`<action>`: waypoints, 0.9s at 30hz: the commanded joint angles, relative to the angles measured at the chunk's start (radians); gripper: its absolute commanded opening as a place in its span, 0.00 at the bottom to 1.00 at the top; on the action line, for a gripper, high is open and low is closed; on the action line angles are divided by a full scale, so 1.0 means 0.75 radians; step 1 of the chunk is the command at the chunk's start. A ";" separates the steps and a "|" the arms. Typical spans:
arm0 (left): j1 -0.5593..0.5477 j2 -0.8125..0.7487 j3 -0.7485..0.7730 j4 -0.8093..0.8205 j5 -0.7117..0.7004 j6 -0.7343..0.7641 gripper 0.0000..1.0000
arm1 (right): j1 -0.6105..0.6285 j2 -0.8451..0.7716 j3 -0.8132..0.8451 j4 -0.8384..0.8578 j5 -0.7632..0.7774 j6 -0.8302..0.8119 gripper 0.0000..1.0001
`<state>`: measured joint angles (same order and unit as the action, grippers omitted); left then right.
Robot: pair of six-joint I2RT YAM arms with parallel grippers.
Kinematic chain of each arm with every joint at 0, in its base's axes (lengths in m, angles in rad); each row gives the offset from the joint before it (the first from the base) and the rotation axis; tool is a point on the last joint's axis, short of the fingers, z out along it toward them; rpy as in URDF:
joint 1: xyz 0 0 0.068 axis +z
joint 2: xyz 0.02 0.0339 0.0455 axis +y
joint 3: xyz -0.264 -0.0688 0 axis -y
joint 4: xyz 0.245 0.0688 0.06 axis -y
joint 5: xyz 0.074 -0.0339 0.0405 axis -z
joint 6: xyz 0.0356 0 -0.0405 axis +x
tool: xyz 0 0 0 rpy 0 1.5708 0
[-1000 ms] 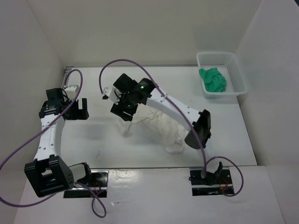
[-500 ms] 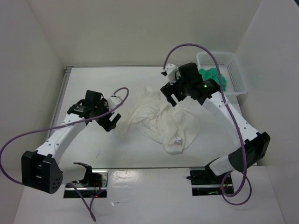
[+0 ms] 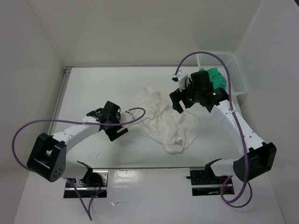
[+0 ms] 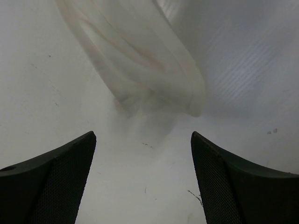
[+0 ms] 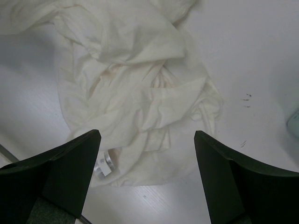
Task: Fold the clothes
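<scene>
white garment (image 4: 140, 60) blurred, cut off at top in left wrist view, green cloth (image 3: 216, 76) partly behind right arm (image 3: 232, 116)

I see white table (image 3: 93, 88) boxed in by plain white walls (image 3: 140, 32) at back and on both sides. White plastic mesh basket (image 3: 237, 74) sits in far right corner of table, close to right wall. Small bright green cloth (image 3: 217, 79) lies crumpled inside basket, toward its left side; I can only see part of it from top view. Thin grey strip (image 3: 60, 100) runs along table's left edge. In wrist views I note few small dark scuff marks (image 5: 245, 97) on matte white table surface.
</scene>
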<state>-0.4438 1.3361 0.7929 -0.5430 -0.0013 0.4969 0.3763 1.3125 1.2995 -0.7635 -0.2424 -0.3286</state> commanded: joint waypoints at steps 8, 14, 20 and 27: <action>0.148 0.249 0.194 -0.004 0.342 0.047 0.82 | -0.007 -0.083 -0.043 0.096 -0.069 0.017 0.89; 0.279 0.360 0.321 -0.168 0.607 0.145 0.76 | -0.007 -0.083 -0.070 0.120 -0.069 0.017 0.89; 0.328 0.413 0.336 -0.237 0.689 0.198 0.72 | -0.019 -0.095 -0.082 0.120 -0.069 0.017 0.89; 0.369 0.530 0.393 -0.394 0.814 0.319 0.70 | -0.019 -0.095 -0.082 0.132 -0.069 0.029 0.89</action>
<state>-0.1837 1.7031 1.0512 -0.7555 0.5045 0.6582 0.3676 1.2732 1.2407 -0.7200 -0.2783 -0.3176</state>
